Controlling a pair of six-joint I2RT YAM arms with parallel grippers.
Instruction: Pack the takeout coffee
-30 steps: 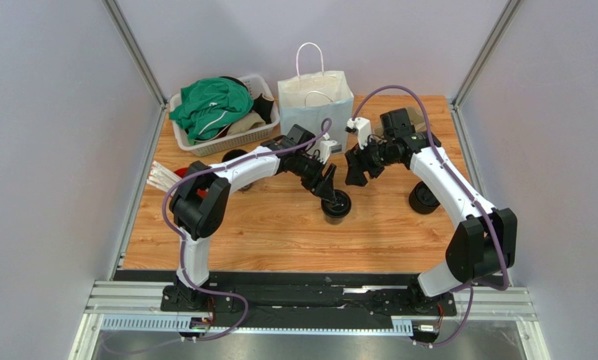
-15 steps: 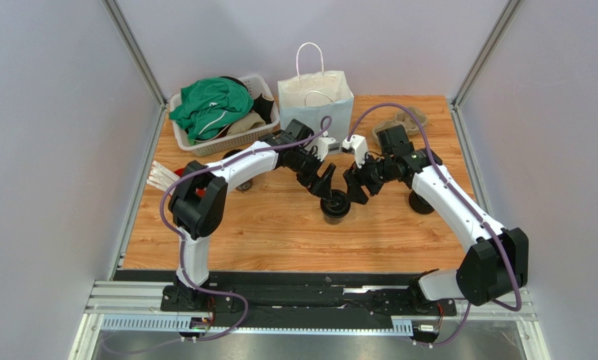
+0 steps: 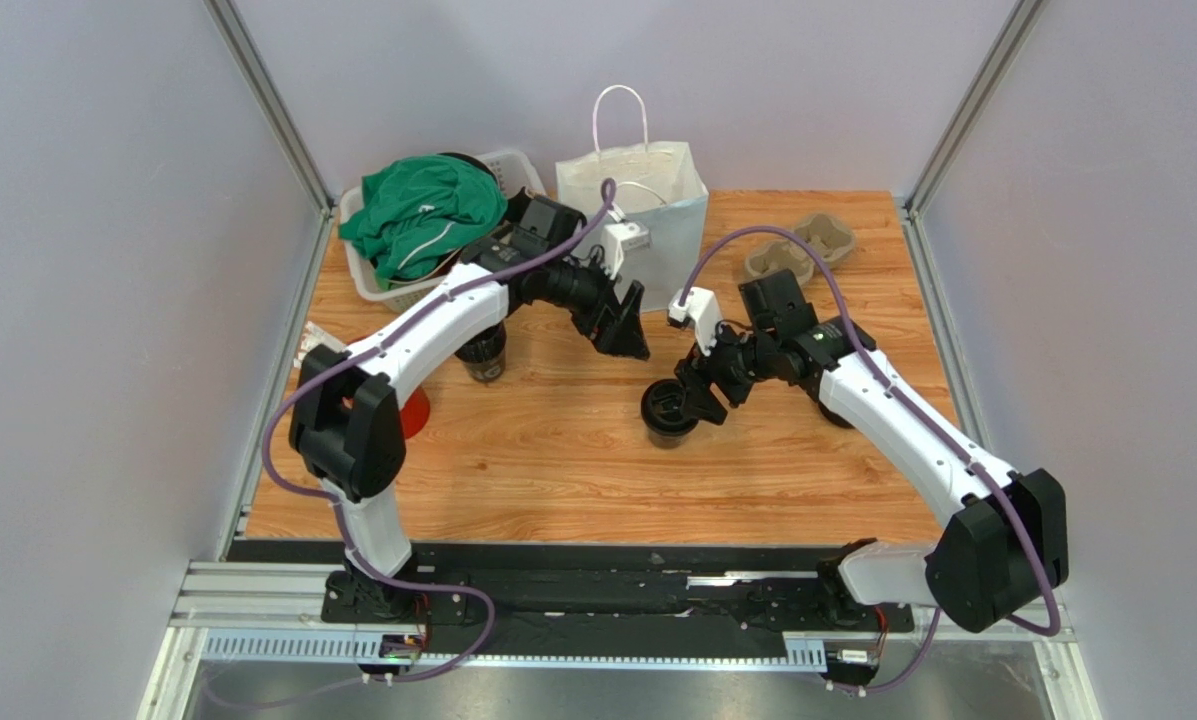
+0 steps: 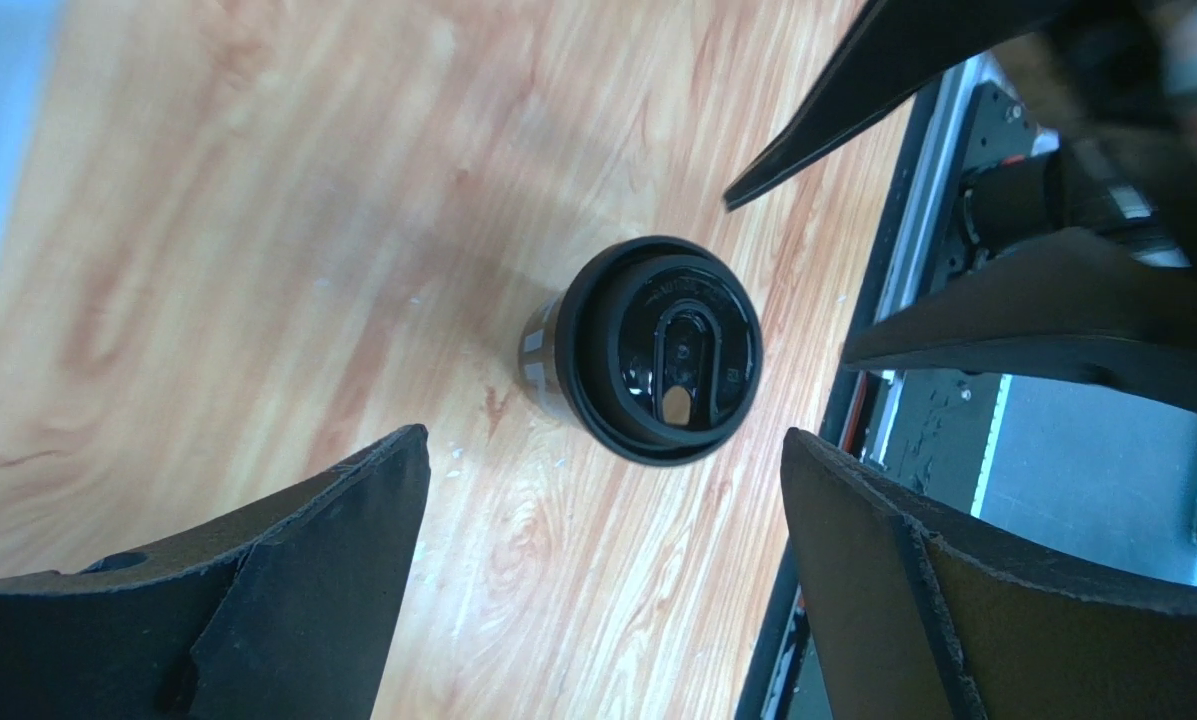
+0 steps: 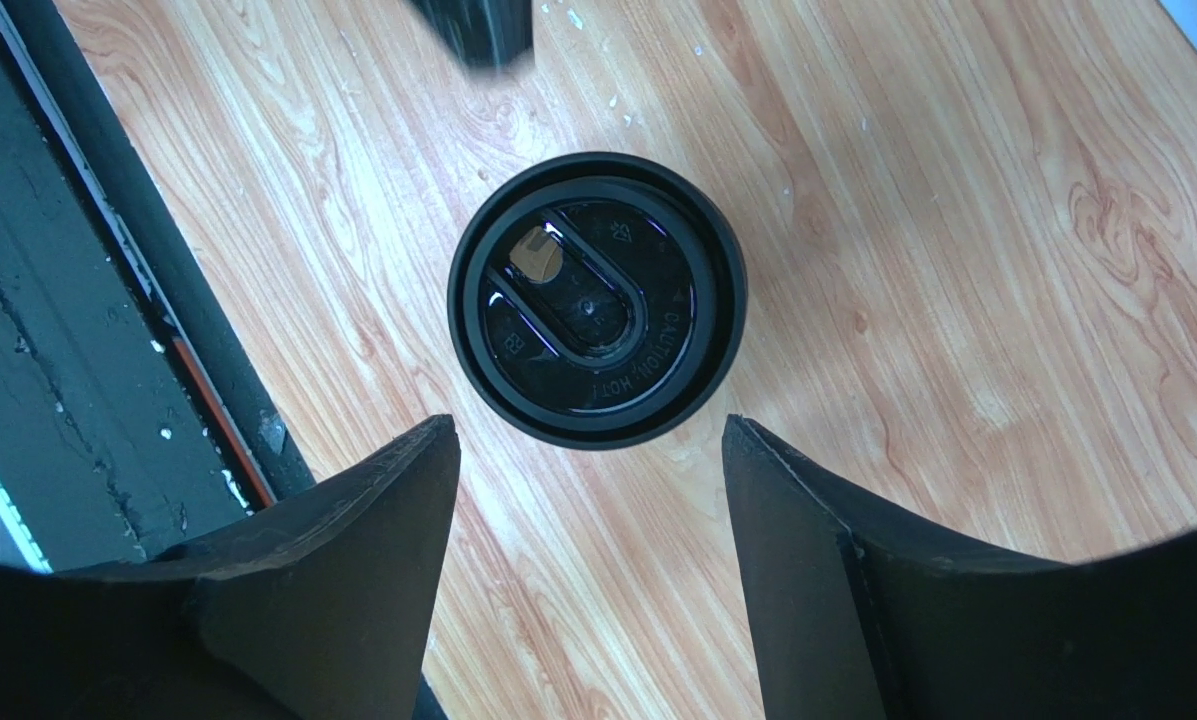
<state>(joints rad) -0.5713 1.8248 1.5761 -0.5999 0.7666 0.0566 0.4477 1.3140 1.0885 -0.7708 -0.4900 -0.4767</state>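
Note:
The takeout coffee [image 3: 667, 408], a black paper cup with a black lid, stands upright on the wooden table near its middle. My right gripper [image 3: 699, 390] hangs open just to its right. In the right wrist view the lid [image 5: 597, 300] lies just beyond the open right gripper [image 5: 589, 435], not between the fingers. My left gripper [image 3: 621, 324] is open and raised, behind and left of the cup, in front of the bag. In the left wrist view the cup [image 4: 661, 348] sits well ahead of the wide-open left gripper [image 4: 604, 447], with the right gripper's fingers [image 4: 1040, 300] beside it.
A white paper bag [image 3: 634, 192] stands open at the back centre. A basket [image 3: 529, 162] of green clothing is at the back left. A second black cup [image 3: 483, 354] and a red cup [image 3: 415, 408] sit under the left arm. A cardboard cup holder [image 3: 800, 248] lies at the back right.
My left gripper opened, let go of the coffee cup and drew back up toward the bag. My right gripper moved toward the front of the table, to the cup, which stayed put.

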